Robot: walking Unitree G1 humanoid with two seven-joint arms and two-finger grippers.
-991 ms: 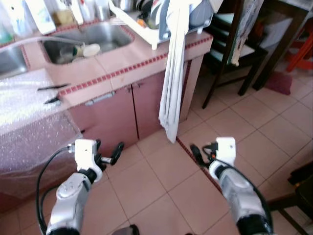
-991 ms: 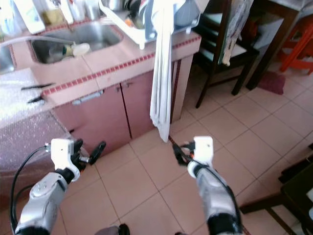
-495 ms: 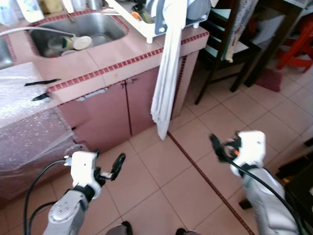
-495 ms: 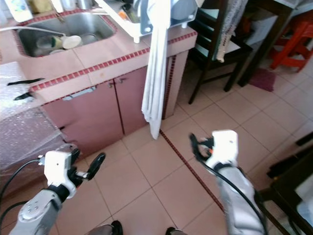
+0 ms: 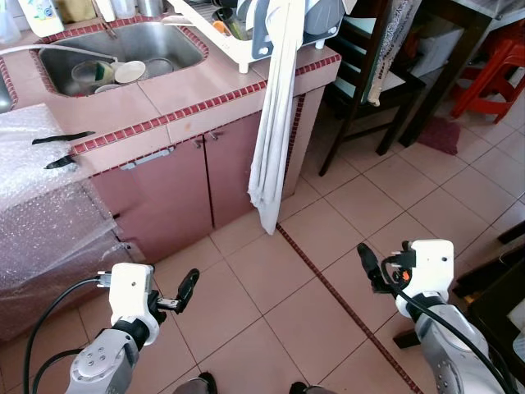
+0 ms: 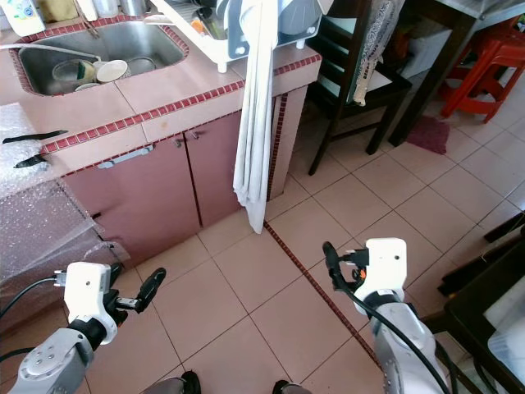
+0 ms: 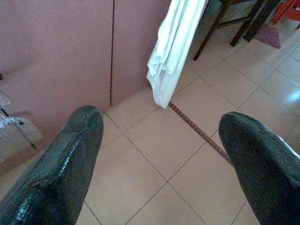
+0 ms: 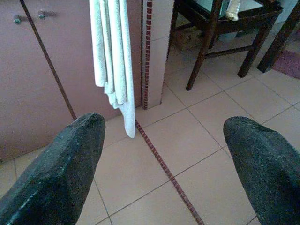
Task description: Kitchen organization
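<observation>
From the head views, a pink tiled counter (image 5: 205, 90) with a dark red mosaic edge is running across the upper left, standing on pink cabinet doors (image 5: 189, 189). A steel sink (image 5: 123, 49) is sitting in the counter, holding cups and a bowl (image 5: 130, 72). A white dish rack (image 5: 246, 37) is resting at the counter's corner, and a long white towel (image 5: 271, 139) is hanging from it down the cabinet front, ending above the floor (image 5: 271, 295). Bubble wrap (image 5: 41, 197) is draping over the counter's left part. The floor is showing peach tiles crossed by a dark red strip. Dark wooden chairs (image 5: 369, 90) are standing to the right, with a red stool (image 5: 492, 74) behind.

The left gripper (image 5: 187, 289) and right gripper (image 5: 367, 268) are hovering high over the floor, both empty.

In the left wrist view, the jaws are spreading wide apart, framing the towel (image 7: 176, 47) and cabinet doors.

In the right wrist view, the jaws are likewise standing wide apart, with the towel (image 8: 112, 61) and a chair (image 8: 220, 37) beyond.
</observation>
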